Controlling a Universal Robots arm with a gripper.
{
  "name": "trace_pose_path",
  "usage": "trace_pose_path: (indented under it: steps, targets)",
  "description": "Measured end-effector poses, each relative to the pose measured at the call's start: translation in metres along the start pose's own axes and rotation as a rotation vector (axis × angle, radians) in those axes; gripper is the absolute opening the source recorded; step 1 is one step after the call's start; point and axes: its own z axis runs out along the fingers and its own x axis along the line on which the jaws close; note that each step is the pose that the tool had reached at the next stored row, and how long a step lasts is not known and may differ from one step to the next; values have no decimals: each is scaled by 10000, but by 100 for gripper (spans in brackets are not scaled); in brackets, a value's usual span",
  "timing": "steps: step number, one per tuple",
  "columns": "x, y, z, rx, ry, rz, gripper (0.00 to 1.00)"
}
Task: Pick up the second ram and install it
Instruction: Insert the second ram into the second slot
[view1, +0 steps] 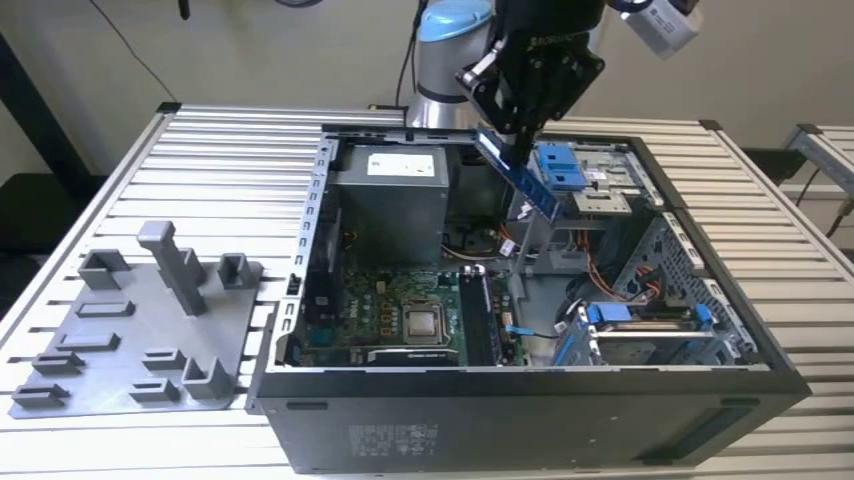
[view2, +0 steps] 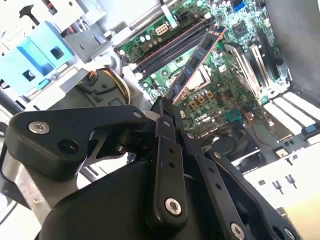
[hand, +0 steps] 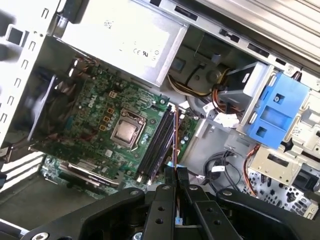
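Since the end effector (view1: 507, 132) is clamped on the second ram (view1: 523, 180), pickup's done; it hangs over the computer case (view1: 507, 420), memory slots (view1: 477, 312) at its 6 o'clock, not seated.

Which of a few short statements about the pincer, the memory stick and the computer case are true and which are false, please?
1. The pincer is shut on the second ram. True.
2. The second ram is seated in a motherboard slot. False: it hangs tilted in the air above the open computer case.
3. The case is open, with the green motherboard exposed. True.
4. The grey holder tray lies to the exterior view's right of the case. False: it lies to the exterior view's left.
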Motion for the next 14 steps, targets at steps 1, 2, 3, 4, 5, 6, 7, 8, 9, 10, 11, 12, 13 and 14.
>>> trace_pose_path:
  steps: [1,2,3,4,5,6,7,8,9,10,11,12,13,14]
  targets:
    - [0,0,1,2,2,120,13]
    - [0,0,1,4,4,239,13]
    - [0,0,2,5,6,366,13]
    - [0,0,3,7,8,484,13]
    - [0,0,4,9,10,602,13]
    - [0,0,4,12,12,721,13]
    - [0,0,5,14,13,839,13]
    - [0,0,5,15,15,959,13]
    - [0,0,6,17,17,1078,13]
    - [0,0,7,18,19,1197,13]
    - [0,0,8,20,20,1324,13]
    - [0,0,9,22,22,1441,13]
    - [0,0,10,23,24,1558,13]
    - [1,0,11,25,26,1680,13]
